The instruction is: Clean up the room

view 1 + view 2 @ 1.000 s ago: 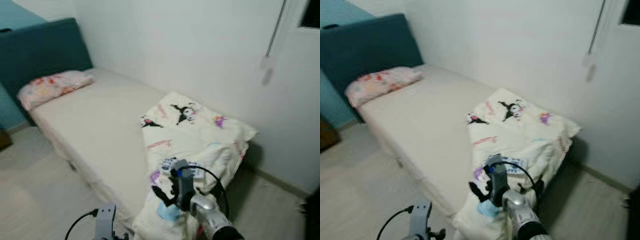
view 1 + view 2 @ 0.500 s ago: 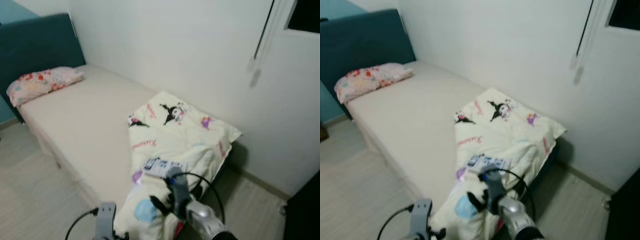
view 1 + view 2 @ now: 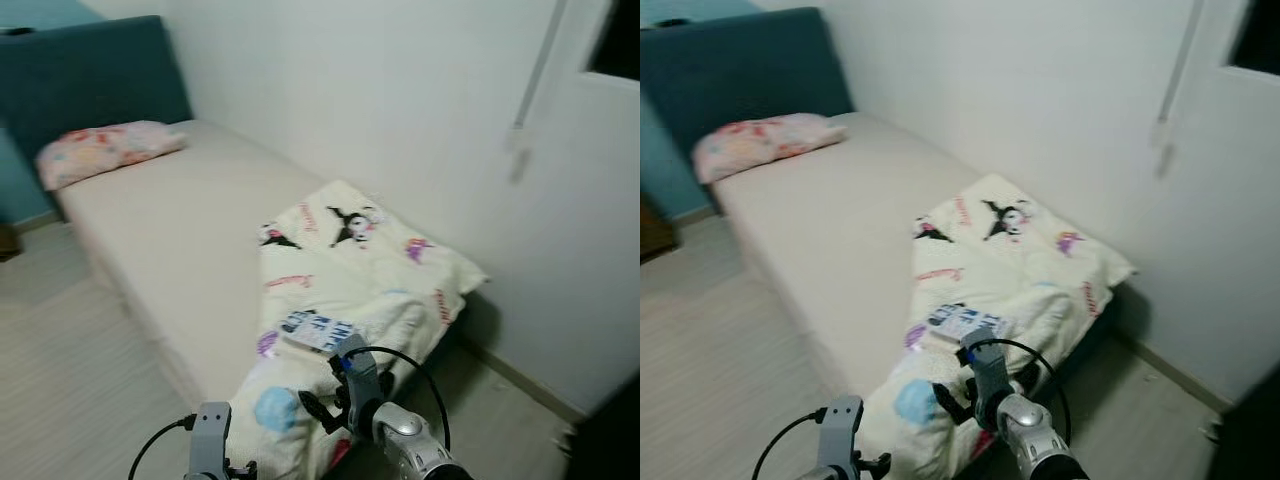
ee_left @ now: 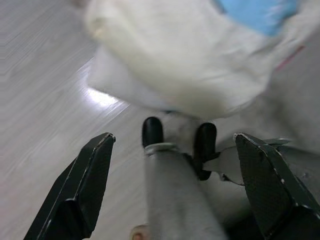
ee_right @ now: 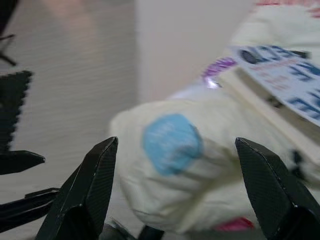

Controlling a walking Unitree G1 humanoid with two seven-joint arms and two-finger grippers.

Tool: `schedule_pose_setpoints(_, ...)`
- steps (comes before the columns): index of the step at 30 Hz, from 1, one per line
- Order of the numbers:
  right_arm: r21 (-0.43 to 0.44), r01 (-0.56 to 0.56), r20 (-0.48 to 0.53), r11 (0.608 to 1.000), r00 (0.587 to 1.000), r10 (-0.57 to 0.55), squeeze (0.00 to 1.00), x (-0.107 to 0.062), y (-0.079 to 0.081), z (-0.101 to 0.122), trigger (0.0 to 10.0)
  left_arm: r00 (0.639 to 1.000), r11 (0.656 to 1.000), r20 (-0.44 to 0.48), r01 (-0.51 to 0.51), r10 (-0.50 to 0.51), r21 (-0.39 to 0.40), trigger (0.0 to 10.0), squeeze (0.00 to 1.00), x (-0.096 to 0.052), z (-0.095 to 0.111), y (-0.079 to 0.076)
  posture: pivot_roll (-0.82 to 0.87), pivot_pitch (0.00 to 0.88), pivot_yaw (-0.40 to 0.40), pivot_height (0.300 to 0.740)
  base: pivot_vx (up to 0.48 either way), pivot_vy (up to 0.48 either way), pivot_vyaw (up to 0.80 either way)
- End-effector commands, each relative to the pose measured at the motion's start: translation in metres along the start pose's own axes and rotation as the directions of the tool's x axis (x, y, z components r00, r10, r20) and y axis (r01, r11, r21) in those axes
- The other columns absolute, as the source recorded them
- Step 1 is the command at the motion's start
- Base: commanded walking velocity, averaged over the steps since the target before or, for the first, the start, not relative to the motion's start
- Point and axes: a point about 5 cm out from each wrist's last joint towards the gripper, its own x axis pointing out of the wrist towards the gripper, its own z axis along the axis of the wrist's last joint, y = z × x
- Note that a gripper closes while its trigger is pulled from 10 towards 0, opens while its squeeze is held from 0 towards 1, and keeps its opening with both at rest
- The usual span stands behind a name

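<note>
Here's the bed [image 3: 170,230], stretching from 10 o'clock toward centre, with a floral pillow [image 3: 105,150] at its head against the teal headboard [image 3: 90,80]. The cartoon-print duvet [image 3: 350,270] lies bunched at the foot, spilling over the edge toward the wooden floor [image 3: 60,360]. A blue-lettered book [image 3: 318,330] rests on the duvet. The right gripper [image 5: 175,185], fingers spread wide, hovers just before the hanging duvet at 6 o'clock. The left gripper [image 4: 175,185] is low at 7 o'clock, fingers apart, holding nothing.

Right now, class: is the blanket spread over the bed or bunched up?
Bunched up. The blanket lies crumpled at the foot end, one part hanging off the edge, leaving most of the bed bare up to the pillow.
</note>
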Motion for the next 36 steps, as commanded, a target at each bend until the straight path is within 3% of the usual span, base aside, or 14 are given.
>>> schedule_pose_setpoints(1, -0.006, -0.006, 0.000, 1.000, 1.000, 0.006, 0.00, -0.001, 0.001, -0.002, 10.0, 1.000, 1.000, -0.009, 0.001, -0.001, 0.007, 10.0, 0.00, 0.000, -0.002, 0.001, -0.12, 0.000, 0.000, 0.740, 0.000, 0.000, 0.79)
schedule_pose_setpoints(14, -0.006, 0.038, 0.026, 0.999, 0.999, -0.038, 0.00, -0.003, -0.006, 0.002, 10.0, 1.000, 1.000, -0.012, 0.018, -0.018, 0.009, 10.0, 0.00, 0.000, -0.003, -0.001, -0.12, 0.000, 0.000, 0.740, 0.000, 0.000, 0.77)
schedule_pose_setpoints(27, 0.034, 0.197, 0.034, 0.980, 0.980, -0.198, 0.00, -0.008, -0.025, 0.003, 10.0, 1.000, 1.000, -0.013, 0.020, -0.020, -0.001, 10.0, 0.00, 0.000, -0.004, -0.003, -0.12, 0.000, -0.004, 0.740, 0.000, -0.439, 0.00)
schedule_pose_setpoints(28, 0.073, 0.234, 0.059, 0.969, 0.969, -0.239, 0.00, -0.011, -0.032, 0.006, 10.0, 1.000, 1.000, -0.010, 0.017, -0.017, -0.011, 10.0, 0.00, 0.000, -0.004, -0.003, -0.12, 0.000, -0.002, 0.740, 0.000, 0.000, 0.00)
schedule_pose_setpoints(36, 0.088, 0.235, 0.085, 0.968, 0.967, -0.242, 0.00, -0.012, -0.033, 0.009, 10.0, 1.000, 1.000, -0.009, 0.015, -0.015, -0.012, 10.0, 0.00, 0.000, -0.004, -0.003, -0.13, 0.000, 0.005, 0.740, 0.000, 0.000, 0.00)
